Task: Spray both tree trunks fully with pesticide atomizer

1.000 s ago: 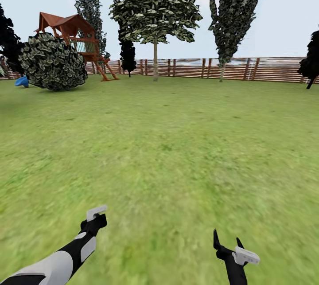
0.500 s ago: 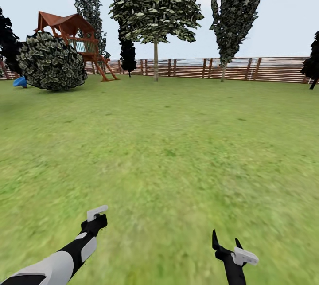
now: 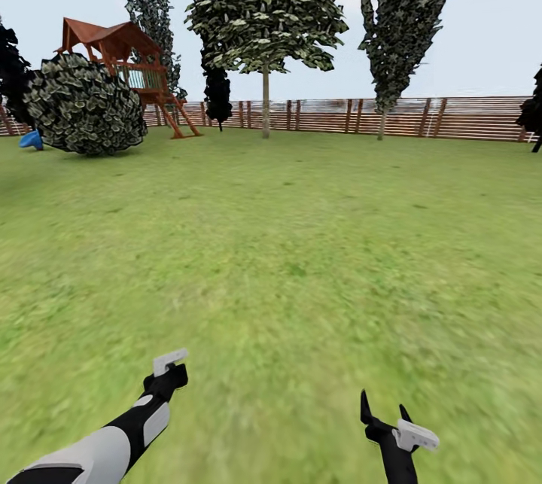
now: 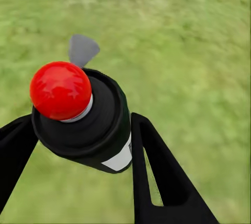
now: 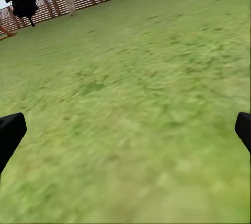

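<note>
Left claw point(image 4: 78, 145) clamped around pesticide atomizer point(image 4: 83, 117), carried low for travel; right claw point(image 3: 385, 412) spread wide, empty. Two trees point(image 3: 265, 104) far ahead by fence point(image 3: 452, 117).

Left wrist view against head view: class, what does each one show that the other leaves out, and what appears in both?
The left wrist view reveals the pesticide atomizer close up: a dark bottle with a red cap and a white label, held between the left gripper fingers.

The head view adds the trees, the wooden fence, a play tower, a round bush and the open right gripper.

Both views show the grass lawn.
</note>
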You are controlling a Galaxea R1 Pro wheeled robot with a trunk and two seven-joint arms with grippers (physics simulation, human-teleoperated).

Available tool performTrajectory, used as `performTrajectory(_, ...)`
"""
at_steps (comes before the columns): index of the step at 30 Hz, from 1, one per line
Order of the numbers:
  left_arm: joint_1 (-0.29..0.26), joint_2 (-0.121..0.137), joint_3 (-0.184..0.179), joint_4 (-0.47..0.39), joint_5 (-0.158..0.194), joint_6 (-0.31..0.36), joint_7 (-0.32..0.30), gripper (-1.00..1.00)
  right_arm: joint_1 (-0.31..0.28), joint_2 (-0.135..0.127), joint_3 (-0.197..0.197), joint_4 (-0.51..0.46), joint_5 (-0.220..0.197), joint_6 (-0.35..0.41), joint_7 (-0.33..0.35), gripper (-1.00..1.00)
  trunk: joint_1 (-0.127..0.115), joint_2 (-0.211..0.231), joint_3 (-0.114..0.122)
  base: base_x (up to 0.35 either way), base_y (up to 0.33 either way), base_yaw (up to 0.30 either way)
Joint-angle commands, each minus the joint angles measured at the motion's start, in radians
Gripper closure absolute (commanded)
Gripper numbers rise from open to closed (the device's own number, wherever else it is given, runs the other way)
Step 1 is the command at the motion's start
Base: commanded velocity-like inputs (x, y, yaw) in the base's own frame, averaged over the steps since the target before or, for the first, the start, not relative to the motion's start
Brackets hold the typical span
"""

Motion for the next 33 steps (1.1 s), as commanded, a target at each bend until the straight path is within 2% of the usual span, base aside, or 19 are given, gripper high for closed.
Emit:
performTrajectory(1,0.0,-0.001,0.0,0.0,0.0,0.0,0.0,1.0,0.0,0.0,0.0,0.0,0.0,0.0,0.0,-1.0,0.0,0.0,0.0,0.335,0.116,0.0)
performTrajectory(33,0.0,-0.001,0.0,0.0,0.0,0.0,0.002,1.0,0.0,0.0,0.0,0.0,0.0,0.0,0.001,-1.0,0.0,0.0,0.0,0.335,0.116,0.0)
